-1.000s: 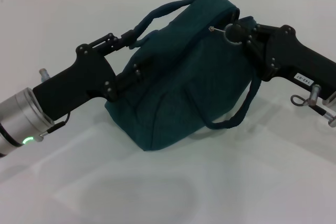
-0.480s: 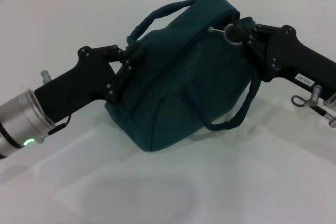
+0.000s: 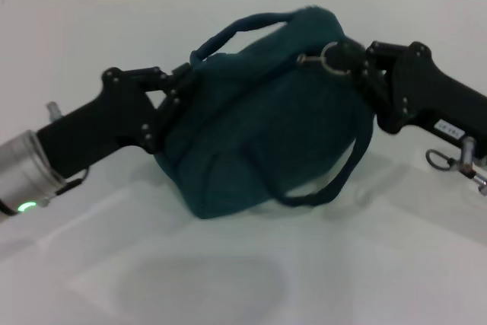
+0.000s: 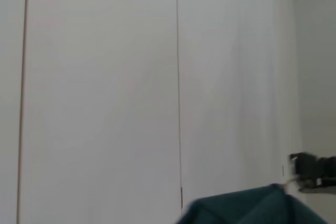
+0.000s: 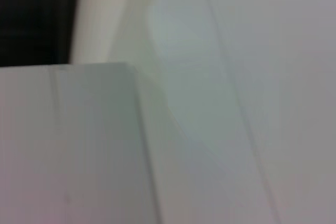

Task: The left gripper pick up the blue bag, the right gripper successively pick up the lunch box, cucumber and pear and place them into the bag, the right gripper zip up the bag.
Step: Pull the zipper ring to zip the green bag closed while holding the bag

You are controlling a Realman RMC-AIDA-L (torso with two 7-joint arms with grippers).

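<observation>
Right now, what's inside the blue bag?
Cannot tell. The blue bag looks closed along its top, fabric hiding any contents. Left gripper grips its end; right gripper is at the zipper pull ring.

Bag (image 3: pixel 259 135): dark teal woven cloth, matt, soft and creased; carrying straps (image 3: pixel 335 176) of the same cloth, rolled into cords. Zip pull ring (image 3: pixel 332 57): bright metal, glossy. Left hand (image 3: pixel 179 85) and right hand (image 3: pixel 358 62): matt black hard plastic casings, smooth, fixed with small metal screws. Left arm's wrist cuff (image 3: pixel 27 176): brushed silver metal with a dull sheen. Worktop (image 3: pixel 228 279): white, smooth, slightly reflective finish.
</observation>
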